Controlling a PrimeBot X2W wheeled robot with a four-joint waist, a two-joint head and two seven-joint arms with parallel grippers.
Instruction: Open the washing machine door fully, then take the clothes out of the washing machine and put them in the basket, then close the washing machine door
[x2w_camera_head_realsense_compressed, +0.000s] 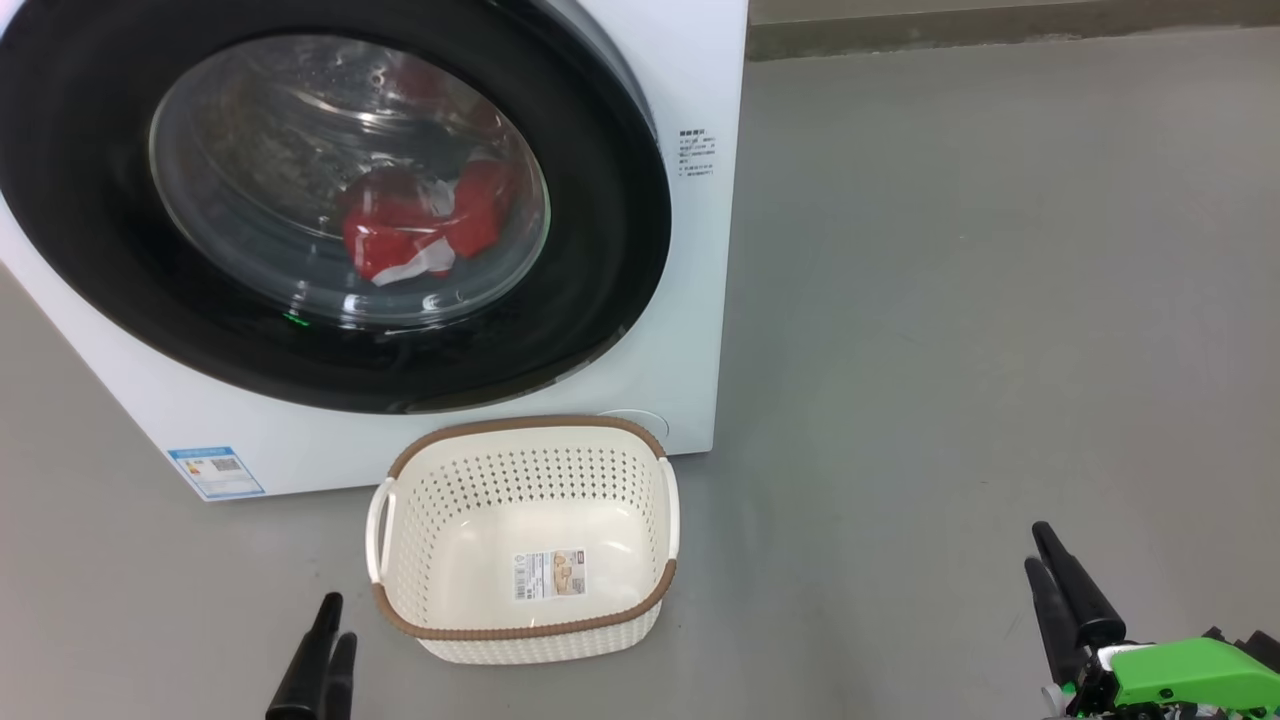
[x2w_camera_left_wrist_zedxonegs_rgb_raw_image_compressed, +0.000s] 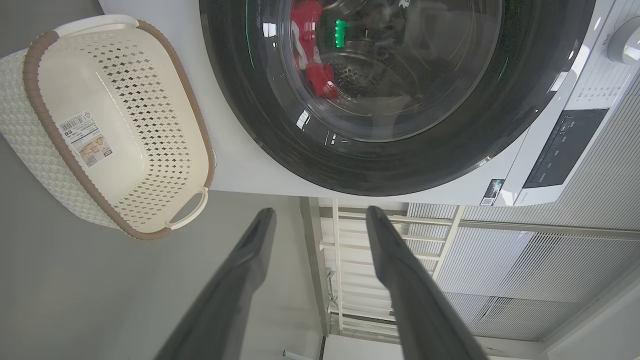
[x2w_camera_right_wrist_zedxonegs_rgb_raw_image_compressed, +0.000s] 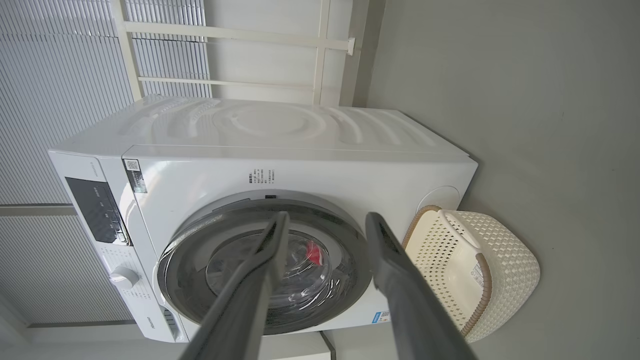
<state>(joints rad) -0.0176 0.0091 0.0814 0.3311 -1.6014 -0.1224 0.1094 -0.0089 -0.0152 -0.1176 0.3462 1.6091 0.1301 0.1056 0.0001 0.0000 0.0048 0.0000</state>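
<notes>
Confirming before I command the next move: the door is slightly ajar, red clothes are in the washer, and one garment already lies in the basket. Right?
No: the basket holds no garment, just a sticker on its floor, as the head view shows. The door is slightly ajar and the red clothes are in the washer.

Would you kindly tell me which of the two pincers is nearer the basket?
The left pincer, just beside the basket at its near-left corner in the head view; the right pincer stands far off on the other side.
</notes>
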